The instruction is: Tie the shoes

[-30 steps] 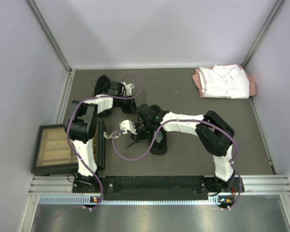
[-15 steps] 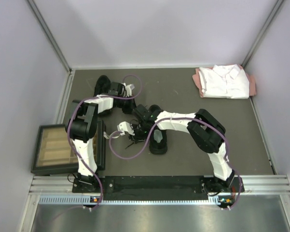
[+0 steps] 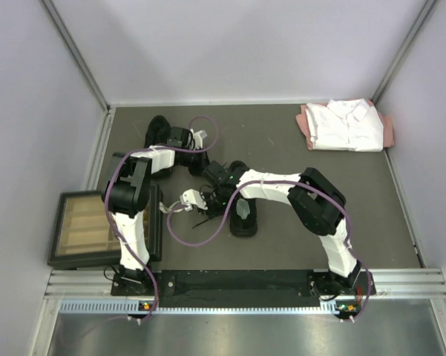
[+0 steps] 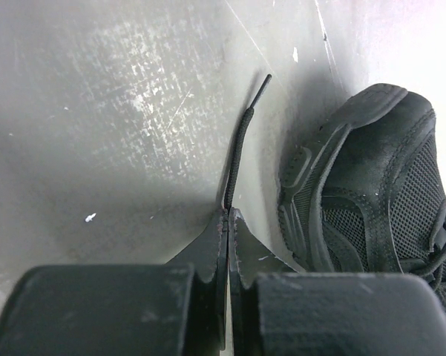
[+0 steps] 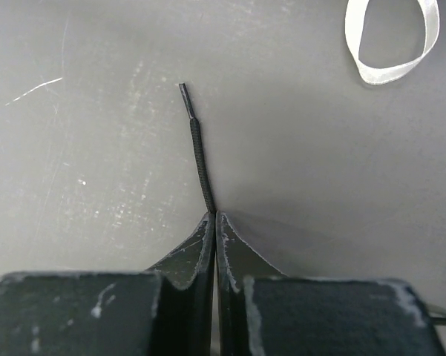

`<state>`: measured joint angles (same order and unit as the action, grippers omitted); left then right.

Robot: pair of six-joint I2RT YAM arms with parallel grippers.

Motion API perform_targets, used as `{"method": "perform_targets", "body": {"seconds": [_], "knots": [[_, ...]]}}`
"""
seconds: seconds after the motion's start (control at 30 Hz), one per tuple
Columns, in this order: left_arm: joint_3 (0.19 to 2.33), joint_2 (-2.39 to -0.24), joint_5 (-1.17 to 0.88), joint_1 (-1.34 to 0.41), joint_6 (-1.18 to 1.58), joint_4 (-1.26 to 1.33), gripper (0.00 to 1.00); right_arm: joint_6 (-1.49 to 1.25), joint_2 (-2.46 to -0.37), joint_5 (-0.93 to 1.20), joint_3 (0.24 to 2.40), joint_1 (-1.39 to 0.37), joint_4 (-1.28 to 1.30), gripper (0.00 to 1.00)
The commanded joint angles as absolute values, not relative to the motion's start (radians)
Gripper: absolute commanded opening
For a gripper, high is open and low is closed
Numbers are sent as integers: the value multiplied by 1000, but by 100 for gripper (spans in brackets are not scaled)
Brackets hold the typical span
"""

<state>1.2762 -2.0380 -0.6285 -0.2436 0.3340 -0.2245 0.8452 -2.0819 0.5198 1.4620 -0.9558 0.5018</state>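
Shoes [image 3: 244, 215] sit apart on the tabletop [image 3: 282, 159], one central, the far shoe [image 3: 157, 127] back-left. Left claw [image 4: 228, 221] is clamped on one lace end [image 4: 237, 152], right claw [image 5: 212, 219] on another lace end [image 5: 199, 159]. Best, I judge, to draw both slowly and evenly, lest thin cord slip.

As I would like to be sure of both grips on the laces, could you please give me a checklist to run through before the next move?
1. Left gripper clamps the thin black lace end: ok.
2. Right gripper clamps the other black lace end: ok.
3. Each stiff tip pokes out past the fingertips: ok.
4. Both ends come from the same black mesh low-top shoe: cannot tell.
5. White strap loop lies apart from the right gripper: ok.
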Motion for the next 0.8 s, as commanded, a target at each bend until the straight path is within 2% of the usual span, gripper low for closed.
{"method": "perform_targets", "body": {"seconds": [0.0, 0.2, 0.43, 0.77], "knots": [[1289, -2023, -650, -241, 333, -201, 0, 804, -2056, 454, 1451, -974, 542, 0], [1282, -1967, -660, -239, 327, -238, 0, 658, -1844, 469, 1425, -974, 474, 0], [1224, -1853, -661, -241, 295, -371, 0, 534, -1649, 511, 1370, -939, 529, 0], [1052, -1709, -692, -242, 245, -512, 0, 307, -1387, 560, 1123, -756, 509, 0]]}}
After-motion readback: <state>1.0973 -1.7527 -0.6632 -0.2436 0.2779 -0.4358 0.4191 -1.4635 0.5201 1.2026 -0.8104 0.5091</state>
